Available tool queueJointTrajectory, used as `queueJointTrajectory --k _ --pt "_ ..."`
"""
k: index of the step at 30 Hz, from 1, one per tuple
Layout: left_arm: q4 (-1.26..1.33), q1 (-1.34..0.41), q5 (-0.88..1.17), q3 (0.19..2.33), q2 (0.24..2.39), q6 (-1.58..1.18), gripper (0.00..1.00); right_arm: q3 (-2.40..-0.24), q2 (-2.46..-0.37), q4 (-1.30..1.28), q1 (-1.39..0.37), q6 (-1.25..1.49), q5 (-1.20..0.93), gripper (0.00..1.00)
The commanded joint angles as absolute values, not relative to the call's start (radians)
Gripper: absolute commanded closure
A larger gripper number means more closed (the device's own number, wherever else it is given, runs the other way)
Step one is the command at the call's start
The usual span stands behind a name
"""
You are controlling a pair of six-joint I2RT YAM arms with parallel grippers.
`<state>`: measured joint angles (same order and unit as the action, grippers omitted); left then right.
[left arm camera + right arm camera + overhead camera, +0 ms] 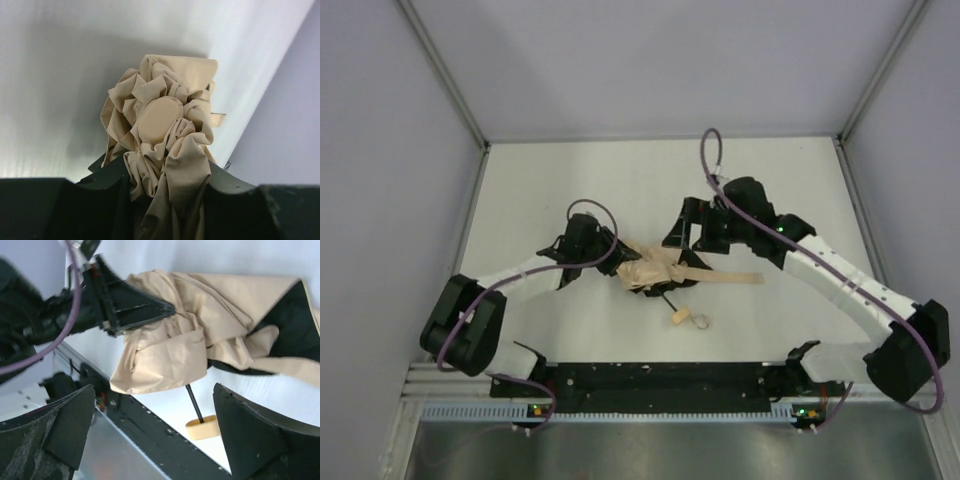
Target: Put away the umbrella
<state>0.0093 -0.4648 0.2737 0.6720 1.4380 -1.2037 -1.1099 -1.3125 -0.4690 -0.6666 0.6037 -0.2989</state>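
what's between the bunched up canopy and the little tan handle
A thin black shaft runs from the canopy down to the handle. It shows most clearly in the right wrist view.

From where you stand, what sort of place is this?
Probably a robotics lab test cell: a white table enclosed by plain grey panels, a black mounting rail at its near edge, and just one beige umbrella.
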Motion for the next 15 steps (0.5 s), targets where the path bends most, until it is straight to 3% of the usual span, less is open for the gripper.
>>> queueJointTrajectory --k 1,15 --pt "0.222 -0.462 0.336 0.646 1.364 -1.186 1.0 -0.996 -1.276 -0.59 -0.565 0.96 -0.307 0.01" --pt "0.319 -0.462 0.402 0.607 1.374 -1.18 1.0 -0.87 -1.429 -0.526 -0.482 1.222 -0.253 0.05"
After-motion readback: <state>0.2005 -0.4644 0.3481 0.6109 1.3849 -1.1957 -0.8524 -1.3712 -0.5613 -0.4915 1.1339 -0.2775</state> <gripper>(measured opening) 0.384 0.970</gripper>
